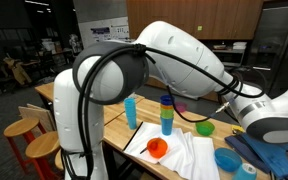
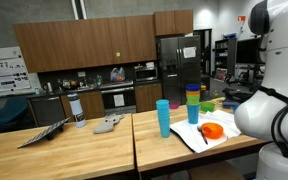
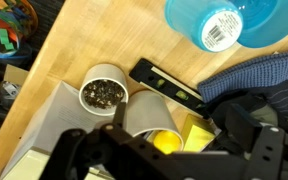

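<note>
Bottom centre of wrist view, gripper [image 3: 166, 150] wide, empty; cup [image 3: 144, 118] lies just above, between the jaws, jar [image 3: 104, 95] beside it, upper left.

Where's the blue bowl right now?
In the wrist view the blue bowl sits at the top right, on the wooden table beside the dark blue cloth; in an exterior view the bowl lies between that cloth and the white cloth.
</note>
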Robot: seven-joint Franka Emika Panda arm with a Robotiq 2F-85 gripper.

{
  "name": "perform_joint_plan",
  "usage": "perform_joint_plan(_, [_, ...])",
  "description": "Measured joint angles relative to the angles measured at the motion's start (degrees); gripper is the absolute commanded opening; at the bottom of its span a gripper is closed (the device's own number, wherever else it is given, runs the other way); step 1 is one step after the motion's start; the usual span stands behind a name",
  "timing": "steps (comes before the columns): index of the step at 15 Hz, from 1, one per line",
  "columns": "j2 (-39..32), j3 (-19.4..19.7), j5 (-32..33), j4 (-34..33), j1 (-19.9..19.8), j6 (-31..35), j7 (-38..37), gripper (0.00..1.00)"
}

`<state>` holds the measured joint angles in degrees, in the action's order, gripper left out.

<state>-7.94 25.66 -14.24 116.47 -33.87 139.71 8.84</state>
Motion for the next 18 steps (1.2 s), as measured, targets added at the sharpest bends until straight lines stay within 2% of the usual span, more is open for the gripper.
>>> perform_joint_plan(4, [-0.36,-1.18,1.09,0.76,1.23,0.6,-0.04,1.0])
perform_joint_plan(8, [-2.6,-1.37,8.77,0.69,3.63,-1.42,-1.24,1.0])
perform_joint_plan(11, [-4.48,-1.41,12.22,0.31,5.14,-2.85,-1.65,1.0])
perform_joint_plan(18, [-6.52,-1.51,14.64,-1.3,6.38,-5.6,-1.63,1.0])
